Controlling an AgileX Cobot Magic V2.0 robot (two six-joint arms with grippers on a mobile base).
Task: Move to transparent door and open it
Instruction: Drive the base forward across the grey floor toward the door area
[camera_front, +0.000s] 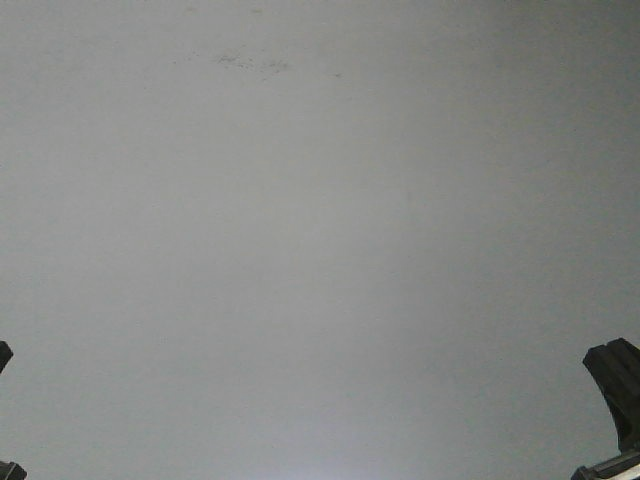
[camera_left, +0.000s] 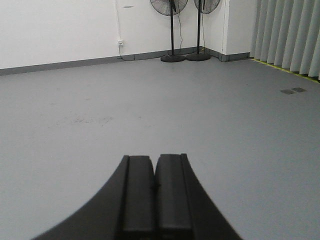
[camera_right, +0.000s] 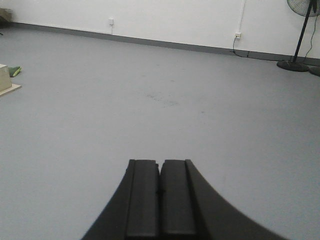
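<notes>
The transparent door is out of view in every frame. My left gripper (camera_left: 154, 159) is shut with its black pads pressed together and holds nothing; it points over bare grey floor (camera_left: 150, 110). My right gripper (camera_right: 160, 163) is also shut and empty, over the same grey floor (camera_right: 150, 115). In the front view only dark parts of the arms show, one at the lower right corner (camera_front: 615, 385) and one at the lower left corner (camera_front: 8, 470), with grey floor (camera_front: 320, 250) filling the frame.
Two black pedestal fans (camera_left: 172, 30) stand by the white wall (camera_left: 60, 30) in the left wrist view. Grey vertical blinds (camera_left: 290, 35) hang at right. A fan base (camera_right: 293, 65) and a pale box (camera_right: 5, 77) show in the right wrist view.
</notes>
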